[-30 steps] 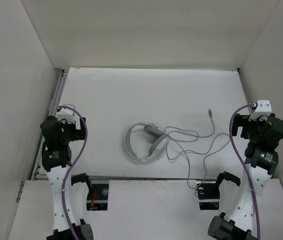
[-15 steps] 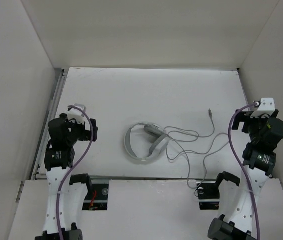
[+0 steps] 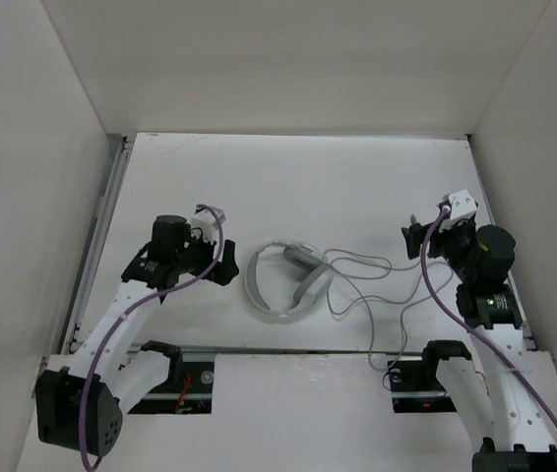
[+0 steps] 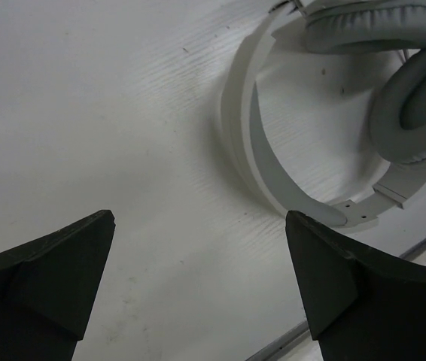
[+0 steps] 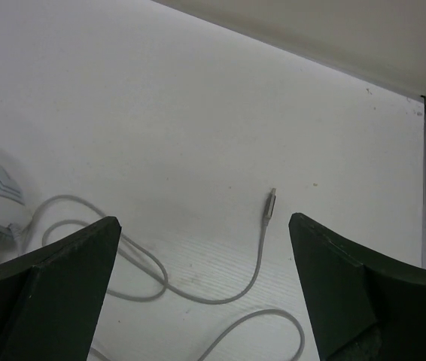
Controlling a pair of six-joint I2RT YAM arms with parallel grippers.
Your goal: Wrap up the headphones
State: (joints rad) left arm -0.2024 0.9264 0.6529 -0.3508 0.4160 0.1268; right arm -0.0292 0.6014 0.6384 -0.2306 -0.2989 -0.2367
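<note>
The light grey-white headphones (image 3: 256,282) lie flat at the table's middle, earcups (image 3: 310,285) folded inward. Their thin grey cord (image 3: 397,267) loops to the right and ends in a small plug (image 3: 413,222). My left gripper (image 3: 227,267) is open and empty, just left of the headband. In the left wrist view, the headband (image 4: 262,158) and earcups (image 4: 416,105) lie just beyond the open left gripper (image 4: 199,226). My right gripper (image 3: 414,237) is open and empty, hovering by the plug. In the right wrist view, the plug (image 5: 271,203) and cord (image 5: 251,282) lie beyond the open right gripper (image 5: 204,222).
White walls enclose the table on the left, back and right. A metal rail (image 3: 106,211) runs along the left edge. The arm mounts (image 3: 190,379) sit along the near edge, and the cord trails down to that edge (image 3: 372,359).
Both arms have swung inward from the table's sides. The left gripper now sits beside the headband, and the right gripper now sits near the plug. The headphones and cord have not moved.
</note>
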